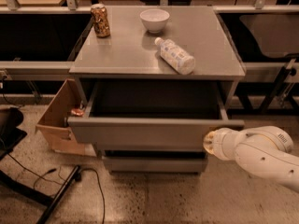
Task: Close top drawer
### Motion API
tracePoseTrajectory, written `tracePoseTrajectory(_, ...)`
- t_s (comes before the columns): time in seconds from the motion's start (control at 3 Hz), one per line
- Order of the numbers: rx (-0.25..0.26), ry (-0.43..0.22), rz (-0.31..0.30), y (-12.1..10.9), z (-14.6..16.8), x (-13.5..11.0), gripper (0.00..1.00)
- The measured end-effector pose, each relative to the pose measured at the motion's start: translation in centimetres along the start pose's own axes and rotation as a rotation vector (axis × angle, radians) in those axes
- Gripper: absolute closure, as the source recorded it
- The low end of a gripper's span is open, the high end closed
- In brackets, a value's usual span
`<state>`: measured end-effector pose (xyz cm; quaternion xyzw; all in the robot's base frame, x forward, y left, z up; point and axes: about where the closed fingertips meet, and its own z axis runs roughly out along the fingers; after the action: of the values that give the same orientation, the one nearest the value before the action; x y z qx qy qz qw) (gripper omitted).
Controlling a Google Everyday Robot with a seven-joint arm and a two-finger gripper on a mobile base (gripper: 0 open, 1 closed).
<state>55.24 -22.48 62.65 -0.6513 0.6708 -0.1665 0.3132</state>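
The top drawer [154, 133] is a wide grey metal drawer with a plain front panel. It stands pulled out from the grey cabinet [154, 55], and its shallow box looks dark and empty inside. My white arm comes in from the lower right. The gripper [209, 141] is at the right end of the drawer's front panel, right up against it. A narrower grey drawer front [154, 164] shows below the top drawer.
On the cabinet top stand a patterned can [100, 20], a white bowl [154, 20] and a white bottle [175, 56] lying on its side. A cardboard box [60, 120] sits on the floor at the left. Black cables and a dark stand lie at the lower left.
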Motion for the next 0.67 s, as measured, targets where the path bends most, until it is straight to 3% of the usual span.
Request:
tracePoseTrajectory(0.33,0.0,0.0,0.0,0.1,-0.1,0.0,1.0)
tracePoseTrajectory(0.67,0.012,0.012,-0.047,-2.9,1.6,0.6,1.0)
